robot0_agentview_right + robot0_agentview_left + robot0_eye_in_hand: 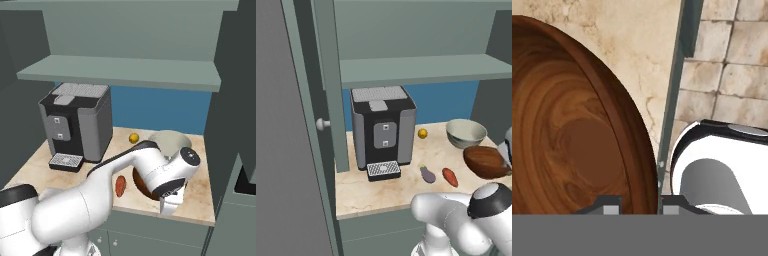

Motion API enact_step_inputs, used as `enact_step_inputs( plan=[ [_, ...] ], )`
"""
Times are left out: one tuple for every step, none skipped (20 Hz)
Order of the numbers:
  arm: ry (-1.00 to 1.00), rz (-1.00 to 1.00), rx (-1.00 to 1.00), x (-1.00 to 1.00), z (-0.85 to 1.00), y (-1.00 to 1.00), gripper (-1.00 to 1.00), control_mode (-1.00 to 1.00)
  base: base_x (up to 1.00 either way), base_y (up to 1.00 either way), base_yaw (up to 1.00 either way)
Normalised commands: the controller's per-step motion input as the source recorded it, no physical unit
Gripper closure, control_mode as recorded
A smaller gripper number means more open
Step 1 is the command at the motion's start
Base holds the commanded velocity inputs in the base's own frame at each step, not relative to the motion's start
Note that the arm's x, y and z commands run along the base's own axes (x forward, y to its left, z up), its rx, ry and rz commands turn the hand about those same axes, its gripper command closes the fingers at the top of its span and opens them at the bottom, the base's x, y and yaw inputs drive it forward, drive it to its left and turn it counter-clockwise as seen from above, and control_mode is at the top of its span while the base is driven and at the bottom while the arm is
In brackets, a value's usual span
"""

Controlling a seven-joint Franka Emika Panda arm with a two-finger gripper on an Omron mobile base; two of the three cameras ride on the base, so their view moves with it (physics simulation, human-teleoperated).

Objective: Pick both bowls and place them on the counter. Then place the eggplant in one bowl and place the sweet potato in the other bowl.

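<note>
Closed tight on the rim of the wooden bowl, that gripper, one finger tip inside the rim and one outside, dark grain swirling right up against the camera in the hand view. From the left base view, the wooden bowl tipped up on its side, near the front right of the coffee machine and over the counter; cannot tell whether its low edge touches the marble. Behind it and farther from the coffee machine's front, the ceramic bowl, upright, pale inside showing, seated on the counter. Between the coffee machine and the wooden bowl, two small vegetables lying flat on the marble: the eggplant closer to the coffee machine's drip tray, the sweet potato just beside it on the far side, apart from each other and from both bowls. Back by the blue wall, just right of the coffee machine, a small yellow ball. In the right base view, white arm draped across the counter, wooden bowl peeking out under the wrist, ceramic bowl behind it, sweet potato just left of the wooden bowl, yellow ball near the coffee machine. Above the coffee machine, a grey-green shelf.
</note>
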Motion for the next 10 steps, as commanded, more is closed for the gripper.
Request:
enact_step_inputs(
  plan=[
    [0.00,0.00,-0.02,0.35,-0.36,-0.16,1.00,-1.00,0.00,0.00,0.00],
    [0.00,0.00,-0.02,0.35,-0.39,-0.13,1.00,-1.00,0.00,0.00,0.00],
    [0.00,0.00,-0.01,0.33,-0.41,-0.12,1.00,-1.00,0.00,0.00,0.00],
    [0.00,0.00,-0.01,0.33,-0.41,-0.15,1.00,-1.00,0.00,0.00,0.00],
    [0.00,0.00,-0.01,0.33,-0.40,-0.16,1.00,-1.00,0.00,0.00,0.00],
    [0.00,0.00,-0.01,0.35,-0.37,-0.20,1.00,-1.00,0.00,0.00,0.00],
    [0.00,0.00,-0.02,0.35,-0.33,-0.22,1.00,-1.00,0.00,0.00,0.00],
    [0.00,0.00,-0.03,0.32,-0.32,-0.16,1.00,-1.00,0.00,0.00,0.00],
    [0.00,0.00,-0.03,0.31,-0.34,-0.12,1.00,-1.00,0.00,0.00,0.00],
    [0.00,0.00,-0.02,0.31,-0.35,-0.12,1.00,-1.00,0.00,0.00,0.00]
  ],
)
